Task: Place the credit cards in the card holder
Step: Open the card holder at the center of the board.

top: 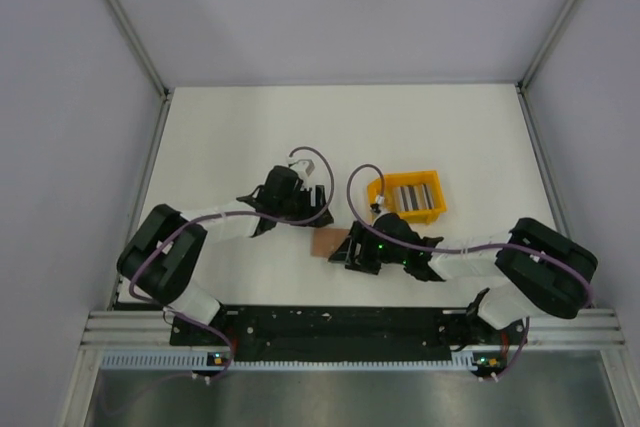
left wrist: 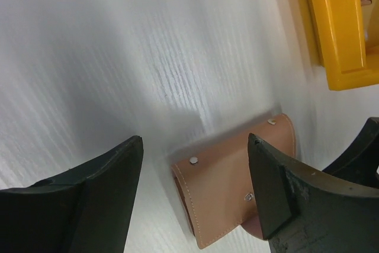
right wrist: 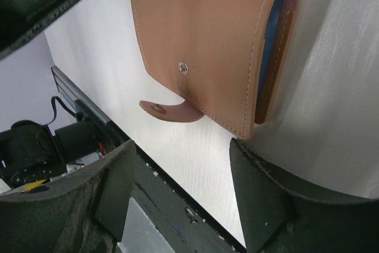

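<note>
**A:** Where is the card holder right now?

**B:** It lies flat on the white table, near the front edge, about in the middle. Your two grippers sit on either side of it.

**A:** Which one is on which side?

**B:** Seen from above, your left gripper is at 10 o'clock from the holder. Your right gripper is at 3 o'clock, just beside it.

**A:** Is my left gripper holding anything?

**B:** No. Its fingers stand wide apart and grip nothing. In its own camera the holder lies toward 5 o'clock. One finger covers a corner of it, and I cannot tell if they touch.

**A:** And my right one?

**B:** It is partly open, and it holds nothing. In its camera the holder lies past the fingertips, at 12 o'clock, with its near corner reaching the right-hand fingertip.

**A:** What does the holder look like?

**B:** It is tan-brown and folded over. A little strap with a round snap sticks out loose at its 6 o'clock side. A blue edge peeks out of the open side at 3 o'clock. I cannot tell if that is a card.

**A:** Where are the credit cards?

**B:** Some stand in a row inside the yellow tray. The tray sits at 1 o'clock from the holder, near it but apart.
</note>
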`<move>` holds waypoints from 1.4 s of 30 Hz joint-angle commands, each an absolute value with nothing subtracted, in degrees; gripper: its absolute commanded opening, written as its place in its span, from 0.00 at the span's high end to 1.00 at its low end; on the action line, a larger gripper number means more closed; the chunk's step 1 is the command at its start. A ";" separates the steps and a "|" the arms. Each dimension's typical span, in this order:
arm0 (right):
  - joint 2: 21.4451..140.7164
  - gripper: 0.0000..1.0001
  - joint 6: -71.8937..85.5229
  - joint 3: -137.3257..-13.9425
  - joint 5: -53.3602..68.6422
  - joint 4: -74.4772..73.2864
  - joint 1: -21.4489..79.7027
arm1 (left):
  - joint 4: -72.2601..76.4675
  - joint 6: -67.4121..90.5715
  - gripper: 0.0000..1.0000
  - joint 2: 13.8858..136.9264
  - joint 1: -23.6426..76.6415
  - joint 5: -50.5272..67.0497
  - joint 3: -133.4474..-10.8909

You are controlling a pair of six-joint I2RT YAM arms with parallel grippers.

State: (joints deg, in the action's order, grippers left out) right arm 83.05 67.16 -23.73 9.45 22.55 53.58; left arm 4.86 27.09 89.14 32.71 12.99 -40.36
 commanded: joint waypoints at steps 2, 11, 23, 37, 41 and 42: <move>84.20 0.35 67.34 -26.36 4.75 23.30 52.92 | 8.79 29.26 0.27 89.92 32.87 18.81 -37.19; 87.63 0.34 61.09 -29.53 10.37 26.20 45.00 | 13.36 34.80 0.38 84.82 33.31 18.99 -26.38; 86.76 0.34 49.93 -36.30 13.98 20.23 44.38 | 7.83 41.13 0.41 69.97 35.86 11.87 -16.96; 66.53 0.23 35.15 -47.11 -7.31 -18.00 34.92 | -14.06 32.26 0.19 63.01 35.69 -1.65 -38.04; 65.04 0.23 33.23 -44.74 -0.19 -19.25 23.58 | -15.38 30.33 0.12 66.35 35.25 -2.99 -44.72; 64.95 0.23 32.44 -44.56 2.00 -19.60 21.12 | -15.38 29.71 0.10 67.31 34.90 -2.90 -46.04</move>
State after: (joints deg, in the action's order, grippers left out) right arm 65.93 36.14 -45.95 -2.55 -12.99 29.08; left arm -12.53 33.71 64.29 35.66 0.25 -40.21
